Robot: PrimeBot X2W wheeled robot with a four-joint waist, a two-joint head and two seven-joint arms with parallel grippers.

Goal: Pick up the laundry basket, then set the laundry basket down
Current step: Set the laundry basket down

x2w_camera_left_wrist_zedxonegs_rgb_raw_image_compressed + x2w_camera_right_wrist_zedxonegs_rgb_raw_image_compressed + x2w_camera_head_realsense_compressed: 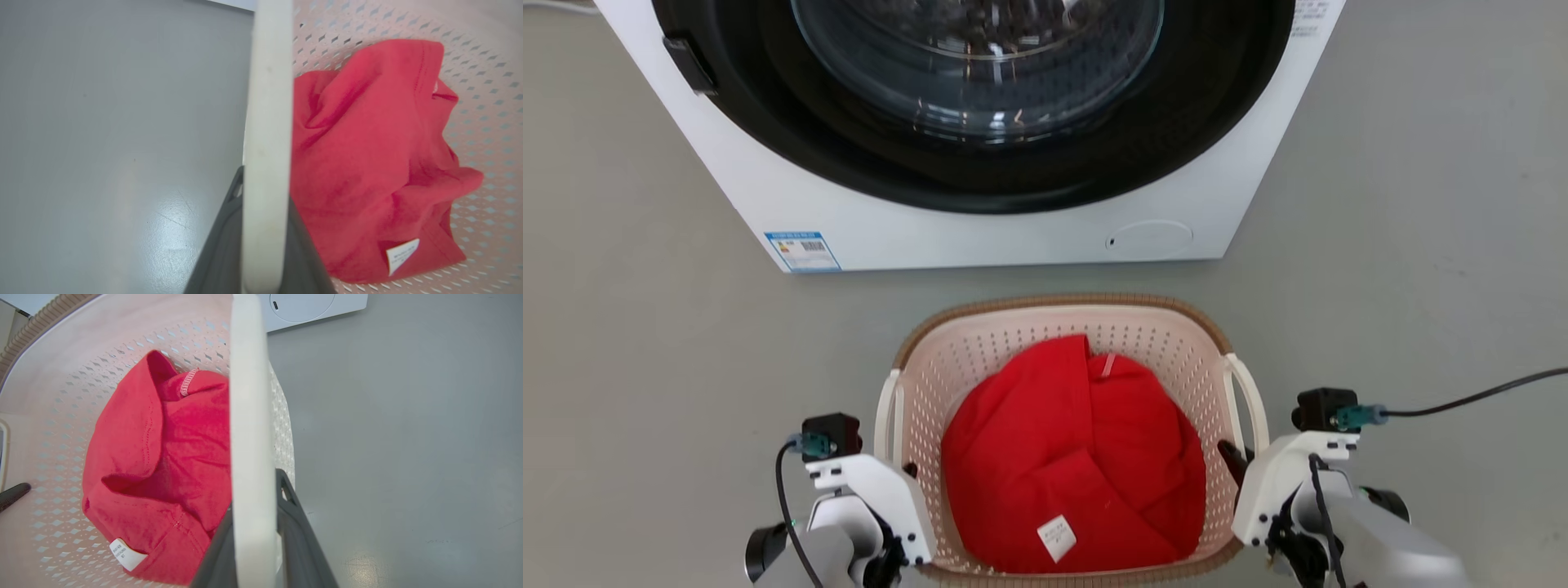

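The laundry basket (1062,300), cream and perforated with a brown woven-look rim, stands before me with a crumpled red garment (1070,457) inside. My left gripper (907,469) is shut on the basket's left white loop handle (888,416). In the left wrist view that handle (267,102) runs up between my two dark fingers (222,245). My right gripper (1232,457) is shut on the right loop handle (1252,400). The right wrist view shows this handle (247,396) clamped between the dark fingers (292,514). Whether the basket touches the floor I cannot tell.
A white front-loading washing machine (980,237) with a dark round door stands just beyond the basket. Grey floor (1421,245) lies open on both sides. A black cable (1470,400) trails right from my right wrist.
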